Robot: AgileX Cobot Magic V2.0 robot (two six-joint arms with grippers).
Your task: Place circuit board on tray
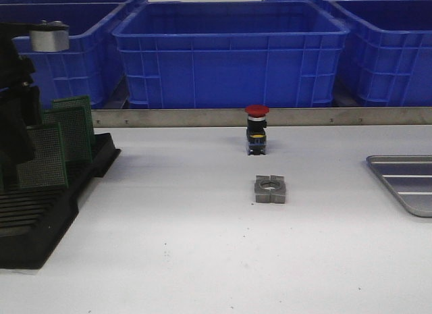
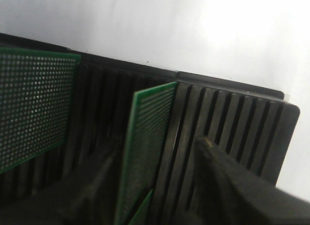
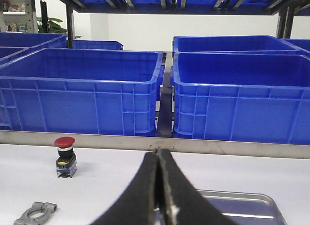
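At least four green perforated circuit boards stand upright in a black slotted rack (image 1: 40,219) at the table's left; the nearest is (image 1: 44,155). My left gripper (image 2: 157,147) is open over the rack, its dark fingers (image 2: 218,172) on either side of one standing circuit board (image 2: 145,147), apart from it. Another board (image 2: 34,113) stands beside it. The silver-grey tray (image 1: 405,182) lies at the table's right edge, with nothing on the part that shows. My right gripper (image 3: 159,155) is shut and empty, above the table near the tray (image 3: 242,205). It is out of the front view.
A red-capped push-button switch (image 1: 256,128) stands mid-table with a grey metal clamp block (image 1: 271,190) in front of it. Large blue bins (image 1: 229,54) sit behind a metal rail (image 1: 202,117) along the table's far edge.
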